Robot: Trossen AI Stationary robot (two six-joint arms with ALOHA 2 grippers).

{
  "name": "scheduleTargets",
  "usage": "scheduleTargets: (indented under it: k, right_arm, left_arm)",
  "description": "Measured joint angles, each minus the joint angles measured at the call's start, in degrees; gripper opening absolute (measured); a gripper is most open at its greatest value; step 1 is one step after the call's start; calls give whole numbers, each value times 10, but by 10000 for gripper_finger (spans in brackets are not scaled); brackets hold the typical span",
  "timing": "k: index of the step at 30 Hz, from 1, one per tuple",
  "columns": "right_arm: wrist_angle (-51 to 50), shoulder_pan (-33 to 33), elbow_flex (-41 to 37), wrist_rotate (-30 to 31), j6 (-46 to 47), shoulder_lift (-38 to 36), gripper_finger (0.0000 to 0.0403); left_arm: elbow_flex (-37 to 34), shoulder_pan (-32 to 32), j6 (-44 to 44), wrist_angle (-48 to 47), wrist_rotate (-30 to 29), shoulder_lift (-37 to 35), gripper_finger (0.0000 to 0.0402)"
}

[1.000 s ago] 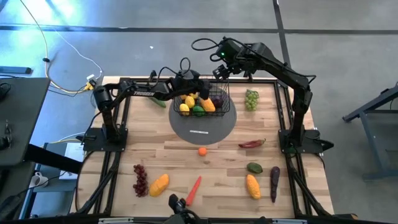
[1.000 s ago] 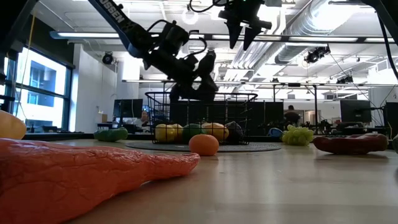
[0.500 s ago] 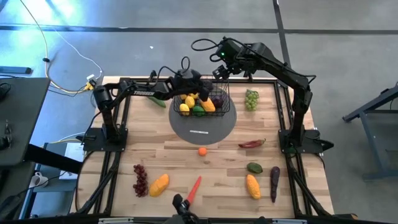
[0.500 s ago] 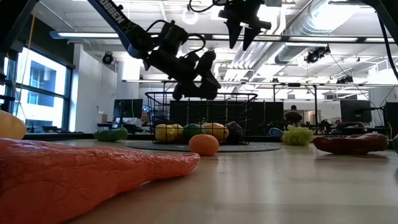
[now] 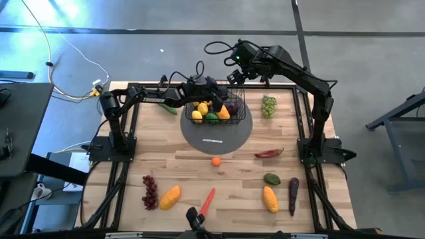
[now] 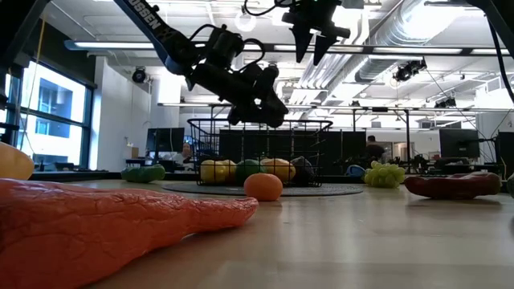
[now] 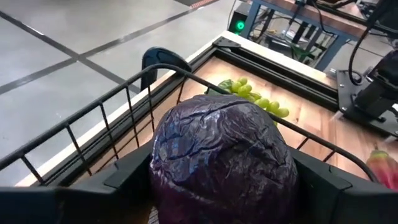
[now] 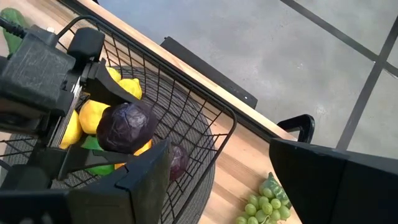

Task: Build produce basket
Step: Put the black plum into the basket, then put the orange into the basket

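Basket (image 5: pixel 214 106): left gripper (image 8: pixel 99 121) clamps purple cabbage (image 7: pixel 221 158) above it; right gripper (image 6: pixel 313 50) open, empty. Legible writing: TROSSEN on left arm.

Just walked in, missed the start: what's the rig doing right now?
Filling a black wire basket with toy produce. The left gripper holds a purple cabbage over the basket, which already has lemons and a plum inside. The right gripper hangs open and empty above the basket's far side. Green grapes, a chili and a carrot lie on the table.
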Motion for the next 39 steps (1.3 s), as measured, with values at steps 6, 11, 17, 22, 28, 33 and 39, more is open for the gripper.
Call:
scheduleTargets:
  k: [6, 11, 17, 22, 28, 33, 39]
  right_arm:
    - [0, 0, 0, 0, 0, 0, 255]
    - [0, 0, 0, 0, 0, 0, 255]
    - [0, 0, 0, 0, 0, 0, 255]
    - [0, 0, 0, 0, 0, 0, 255]
    - [0, 0, 0, 0, 0, 0, 255]
    - [0, 0, 0, 1, 0, 0, 255]
    - [1, 0, 0, 1, 0, 0, 255]
  left_arm:
    - [0, -9, 1, 0, -2, 0, 265]
    - [0, -17, -7, 0, -5, 0, 265]
    - [0, -15, 11, 4, -6, 0, 273]
    - [0, -13, 23, 5, -9, 0, 309]
    - [0, -12, 32, 9, -11, 0, 360]
    - [0, -12, 17, -4, -9, -4, 390]
    - [0, -14, 6, -80, -1, -38, 394]
